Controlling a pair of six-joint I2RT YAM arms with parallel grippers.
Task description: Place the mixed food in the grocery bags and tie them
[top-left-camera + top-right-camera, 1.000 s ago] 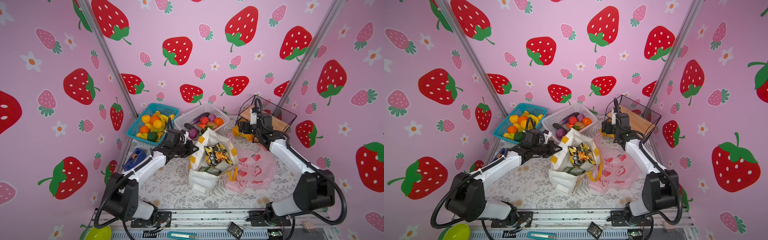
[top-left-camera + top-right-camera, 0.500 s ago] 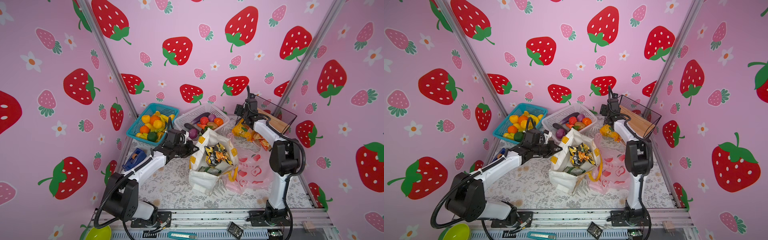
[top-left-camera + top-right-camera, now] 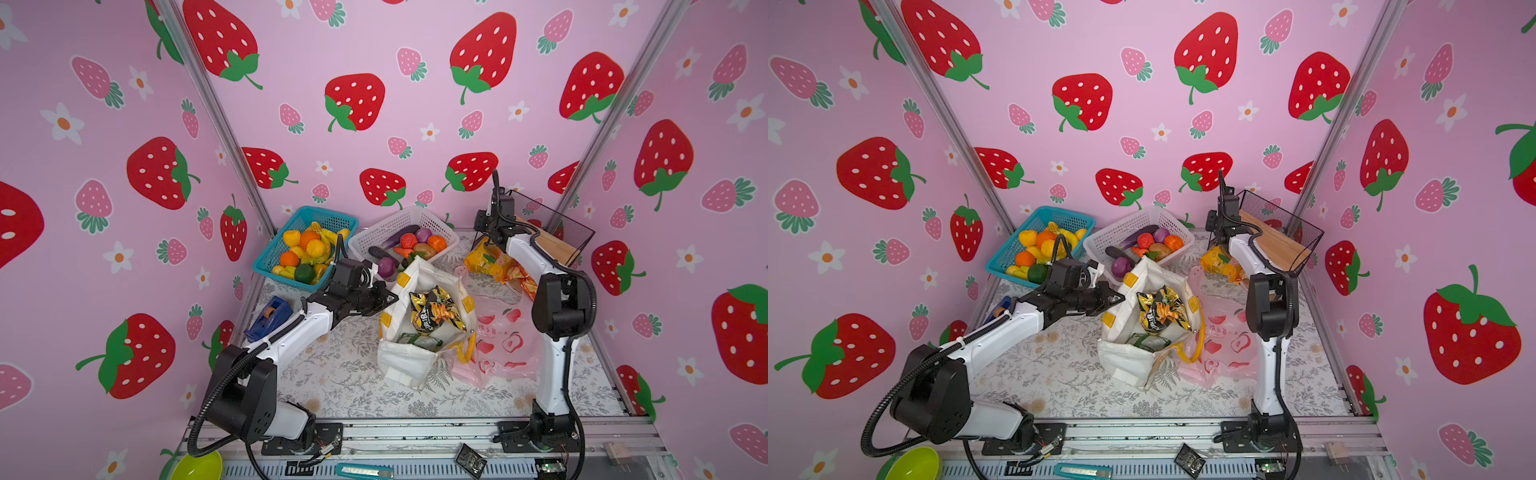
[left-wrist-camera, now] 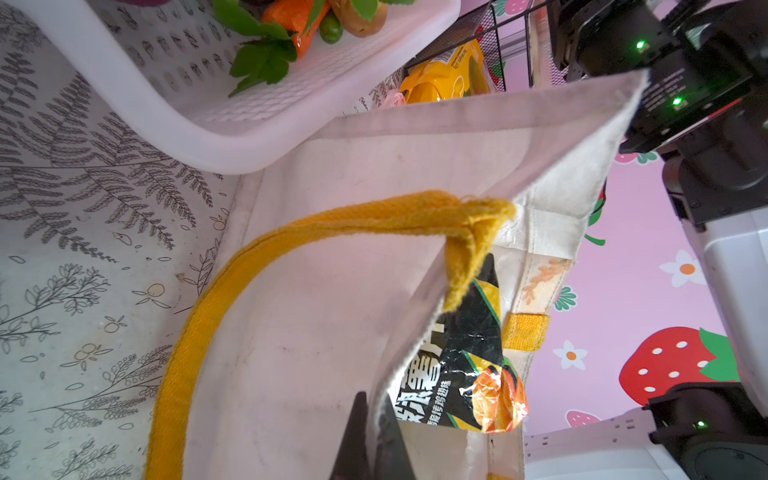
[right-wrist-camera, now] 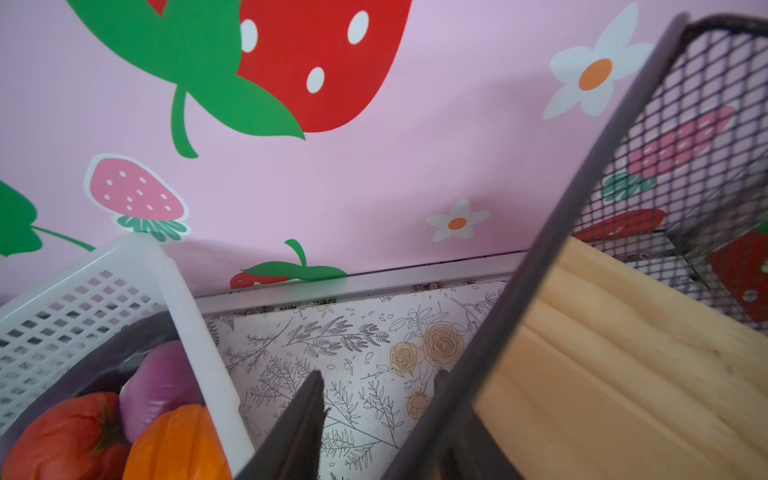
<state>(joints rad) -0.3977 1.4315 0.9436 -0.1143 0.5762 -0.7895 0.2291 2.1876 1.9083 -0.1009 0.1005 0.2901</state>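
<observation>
Contents: tote (image 3: pixel 399 361), upright on table (image 3: pixel 340 374), mouth open, black packet (image 3: pixel 434 309) inside; pink bag (image 3: pixel 503 336), flat against tote; white basket (image 3: pixel 386 232) behind, holding vegetables (image 3: pixel 415 245); orange packets (image 3: pixel 484 259) loose beside right arm (image 3: pixel 561 307); left gripper (image 4: pixel 374 432) pinching tote rim; right gripper (image 5: pixel 374 411) raised, fingers apart, empty, beside wire basket (image 5: pixel 685 104).
</observation>
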